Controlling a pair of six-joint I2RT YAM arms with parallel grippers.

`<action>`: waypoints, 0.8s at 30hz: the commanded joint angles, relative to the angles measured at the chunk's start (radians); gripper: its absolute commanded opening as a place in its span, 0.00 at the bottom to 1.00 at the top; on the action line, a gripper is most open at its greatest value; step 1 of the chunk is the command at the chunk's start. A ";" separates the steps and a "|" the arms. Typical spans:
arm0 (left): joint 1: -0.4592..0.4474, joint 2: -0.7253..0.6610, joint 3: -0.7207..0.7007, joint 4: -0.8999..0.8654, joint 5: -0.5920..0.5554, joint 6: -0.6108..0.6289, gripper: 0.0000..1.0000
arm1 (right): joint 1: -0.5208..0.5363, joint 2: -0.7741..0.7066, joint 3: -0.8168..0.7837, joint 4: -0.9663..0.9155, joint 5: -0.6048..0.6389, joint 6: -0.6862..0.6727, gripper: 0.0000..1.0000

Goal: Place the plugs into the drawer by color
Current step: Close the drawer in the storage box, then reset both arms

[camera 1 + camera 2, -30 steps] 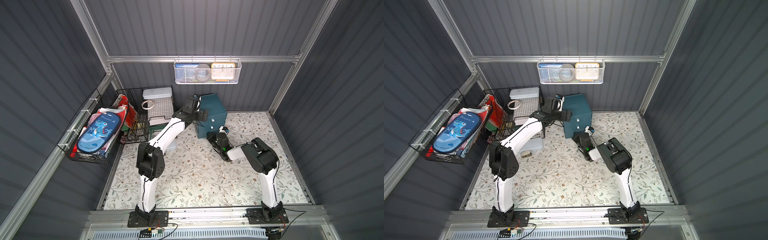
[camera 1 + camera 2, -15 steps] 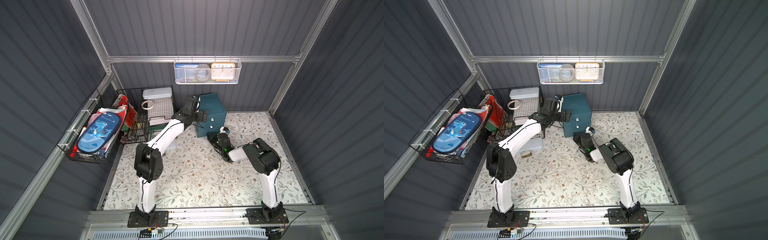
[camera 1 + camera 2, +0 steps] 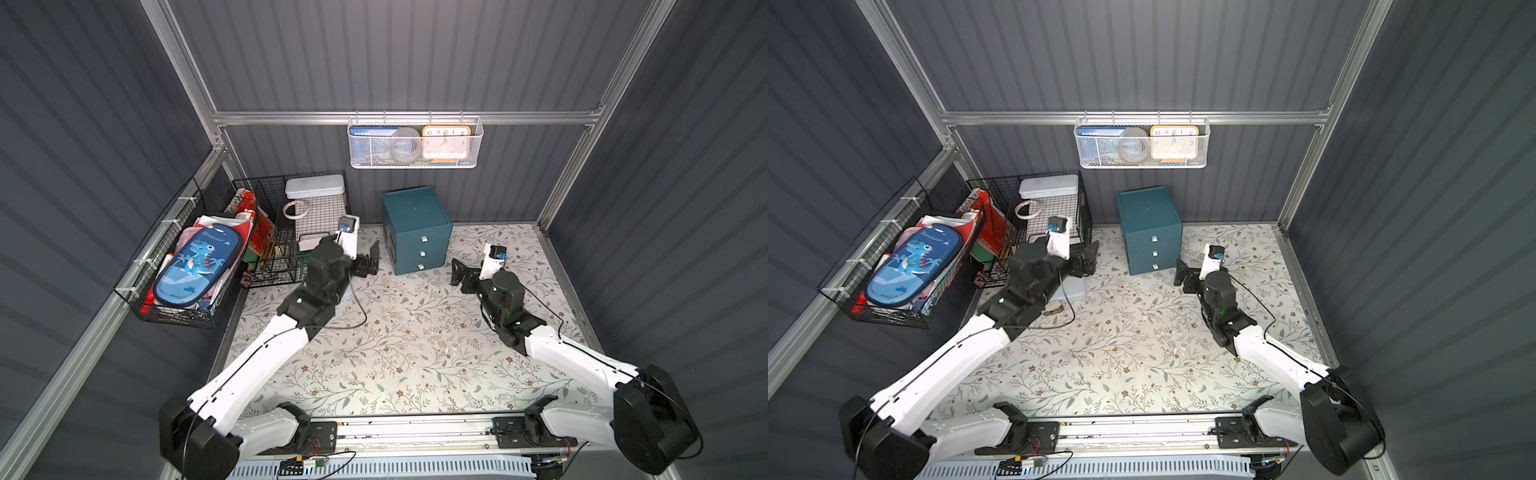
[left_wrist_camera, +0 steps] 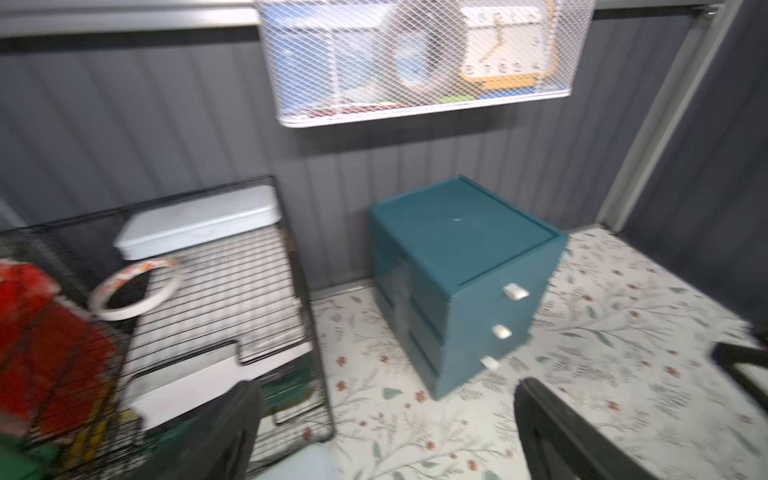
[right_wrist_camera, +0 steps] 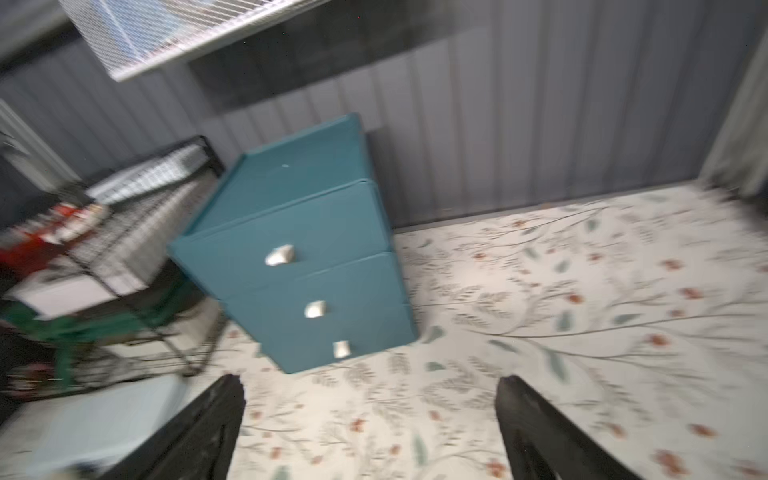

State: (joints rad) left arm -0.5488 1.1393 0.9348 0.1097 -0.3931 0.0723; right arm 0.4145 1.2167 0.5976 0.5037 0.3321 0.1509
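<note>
Teal drawer (image 3: 417, 224) stands untouched between left fingers (image 3: 374, 250) and right fingers (image 3: 457, 268).

Left wrist view, somewhat blurred. My left gripper (image 4: 386, 390) appears as two dark fingers (image 4: 232, 428), spread wide and empty. Beyond them stands the teal drawer cabinet (image 4: 461, 249) on the floral mat (image 4: 623, 332), its three fronts flush, each with a white tab handle (image 4: 515, 291). Beside it, a black wire rack (image 4: 232, 291) bears a white lidded box (image 4: 199, 220) and a tape ring (image 4: 133, 286). Above, a white mesh basket (image 4: 415, 110) holding a clock (image 4: 505, 45) hangs on the wall.
</note>
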 commanded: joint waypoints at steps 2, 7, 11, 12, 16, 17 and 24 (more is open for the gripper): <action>0.181 0.030 -0.313 0.243 -0.036 0.043 0.96 | -0.106 0.112 -0.088 0.015 0.189 -0.272 0.99; 0.331 0.077 -0.620 0.698 0.153 0.208 0.99 | -0.131 0.376 -0.282 0.714 0.278 -0.358 0.99; 0.398 0.242 -0.578 0.847 0.248 0.167 0.99 | -0.339 0.275 -0.350 0.575 -0.045 -0.117 0.99; 0.400 0.273 -0.562 0.871 0.260 0.157 0.99 | -0.377 0.301 -0.345 0.614 -0.082 -0.096 0.99; 0.459 0.359 -0.530 0.975 0.307 0.055 0.99 | -0.420 0.359 -0.300 0.604 -0.189 -0.088 0.99; 0.480 0.383 -0.488 0.925 0.313 0.023 0.99 | -0.424 0.330 -0.259 0.486 -0.196 -0.083 0.99; 0.506 0.572 -0.497 1.153 0.274 -0.078 0.99 | -0.453 0.356 -0.245 0.512 -0.248 -0.069 0.99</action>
State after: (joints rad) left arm -0.0433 1.6981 0.4229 1.1591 -0.1257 0.0616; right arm -0.0360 1.5452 0.3687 0.9813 0.1303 0.0669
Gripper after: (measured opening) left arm 0.992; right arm 0.990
